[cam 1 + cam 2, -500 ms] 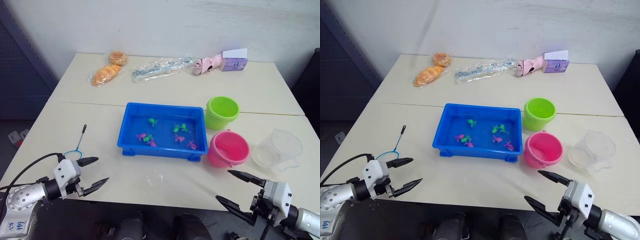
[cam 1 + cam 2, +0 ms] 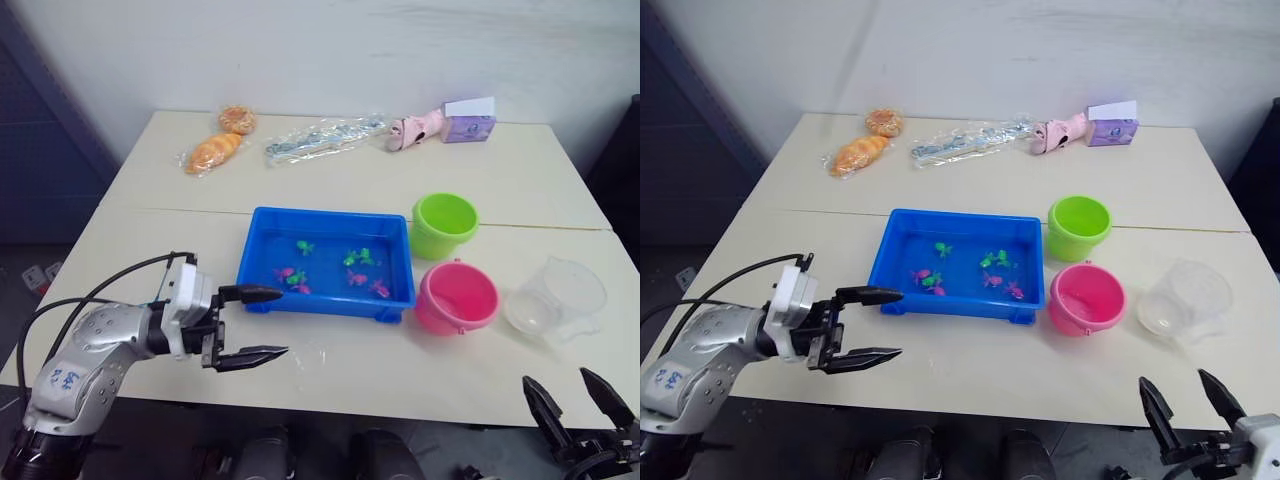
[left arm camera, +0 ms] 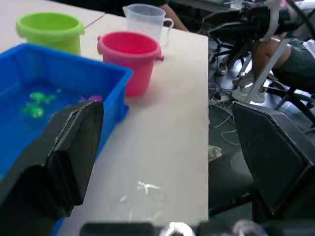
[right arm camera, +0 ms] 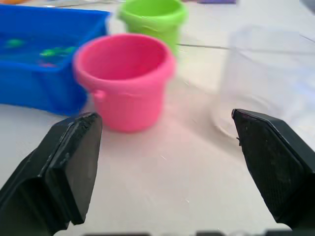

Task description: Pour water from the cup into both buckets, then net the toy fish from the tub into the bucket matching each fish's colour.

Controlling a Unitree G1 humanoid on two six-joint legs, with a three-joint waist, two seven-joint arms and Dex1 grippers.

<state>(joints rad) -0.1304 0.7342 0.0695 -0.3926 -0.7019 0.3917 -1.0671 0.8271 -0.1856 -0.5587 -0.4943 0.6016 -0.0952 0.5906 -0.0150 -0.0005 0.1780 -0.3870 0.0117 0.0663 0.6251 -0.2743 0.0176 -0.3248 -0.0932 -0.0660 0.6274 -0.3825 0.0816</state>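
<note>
Left gripper point(image 2: 248, 324), two black fingers spread wide: moved from the tabletop's front left corner inward along the front edge, upper fingertip now at the front left corner of the shallow bright blue plastic tub point(image 2: 262, 232). Right gripper point(image 2: 577, 401), fingers apart: moved back off the front right edge.

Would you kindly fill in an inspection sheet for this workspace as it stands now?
Surface: pale table, seam across it.
Job's things: blue tub with pink and green fish; green bucket, pink bucket, clear cup in the right part of the table.
Clutter: bread packets, plastic bag, pink toy, purple box at the far edge.
Grippers: left pincer open, empty, near the tub; right pincer open, empty.
Cables: black, on left arm.
Surroundings: white wall.
</note>
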